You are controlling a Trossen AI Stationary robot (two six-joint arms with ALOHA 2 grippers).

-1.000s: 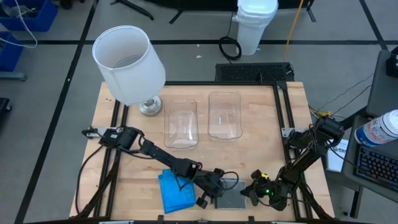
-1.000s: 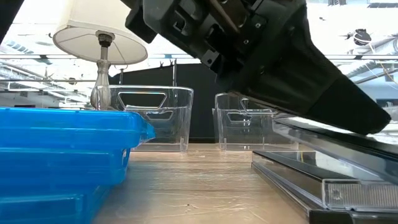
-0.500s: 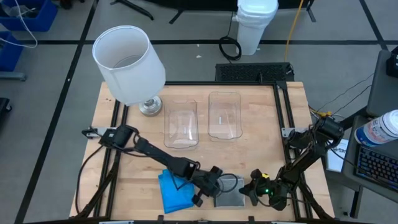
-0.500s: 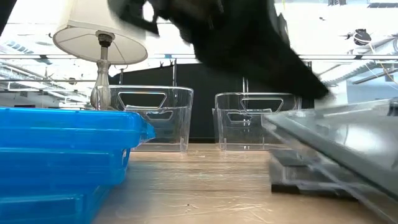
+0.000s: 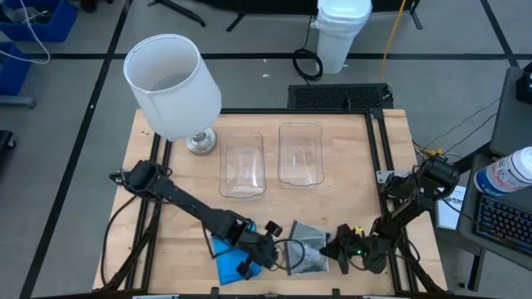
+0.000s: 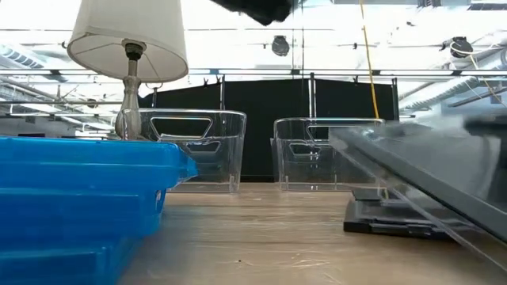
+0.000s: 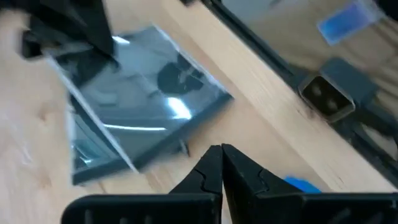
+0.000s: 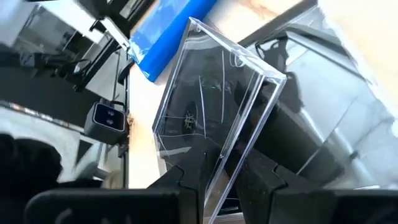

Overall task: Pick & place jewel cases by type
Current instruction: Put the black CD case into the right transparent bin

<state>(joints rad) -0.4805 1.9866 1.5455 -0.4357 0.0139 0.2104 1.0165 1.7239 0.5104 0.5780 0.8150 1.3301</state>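
Observation:
A smoky grey jewel case (image 8: pixel 217 106) stands tilted over another grey case (image 6: pixel 396 224) that lies flat on the table near its front edge. My right gripper (image 8: pixel 224 180) is shut on the tilted case and shows right of it in the high view (image 5: pixel 332 247). A stack of bright blue jewel cases (image 5: pixel 229 256) lies left of the grey ones. My left gripper (image 7: pixel 221 163) hangs shut and holds nothing, in the high view (image 5: pixel 270 247) between the blue stack and the grey cases. My right gripper pinches the tilted grey case by one edge (image 8: pixel 219 167) between its two fingers, coming from the table's right at a shallow downward slant. The case slopes up away from the fingers, its free end (image 6: pixel 348 136) raised above the flat grey case beneath.
Two clear plastic tubs (image 5: pixel 242 170) (image 5: pixel 300 154) stand side by side at the table's middle. A lamp with a white shade (image 5: pixel 170 83) stands at the far left. Bare wood (image 5: pixel 183 208) lies between the tubs and the cases.
My left gripper has risen from the grey cases and drawn back toward the blue stack, staying shut. The top grey case, already raised at its free end a second ago, has tipped up further in my right gripper, its free end lifted while the lower case shifted and turned on the table.

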